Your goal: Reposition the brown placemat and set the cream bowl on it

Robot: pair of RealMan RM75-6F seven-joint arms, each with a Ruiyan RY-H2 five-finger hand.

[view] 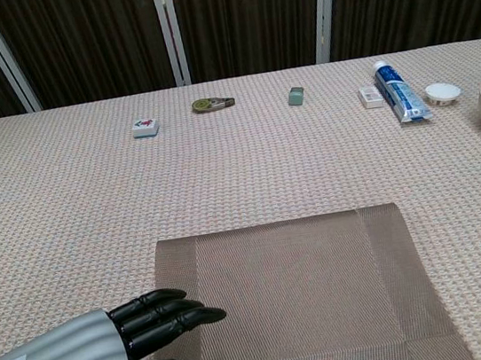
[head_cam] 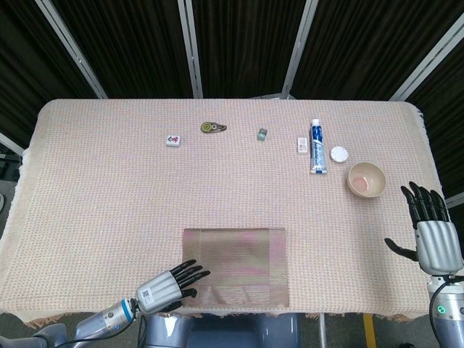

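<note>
The flat brown woven placemat (head_cam: pixel 234 266) lies at the near edge of the worktop (head_cam: pixel 109 188), which wears a pale knitted cloth. The mat's near edge lies just inside the worktop edge. The round cream bowl (head_cam: pixel 366 179) sits far off on the right side, well apart from the mat, and it stands upright.

The left hand (head_cam: pixel 168 283) is low at the mat's near left corner. Its dark fingers (view: pixel 165 312) are stretched out flat and close together, with the tips over the mat's left edge. I cannot tell if they press on the mat or just float over it. It holds nothing.

The right hand (head_cam: pixel 429 228) is up by the right edge of the worktop, near the bowl but not touching it. Its fingers are spread wide and it holds nothing.

The step now looks like moving the mat; the bowl step has not begun. Next, I think the left hand needs to press down on the mat corner and slide it, or pinch the edge to pull it. The mat is thin and flat, so pinching it may be hard.

Along the far side lie a white tile (head_cam: pixel 173 139), a small round tape roller (head_cam: pixel 212 127), a small green block (head_cam: pixel 262 133), a toothpaste tube (head_cam: pixel 317 146) and a white round lid (head_cam: pixel 338 154).
</note>
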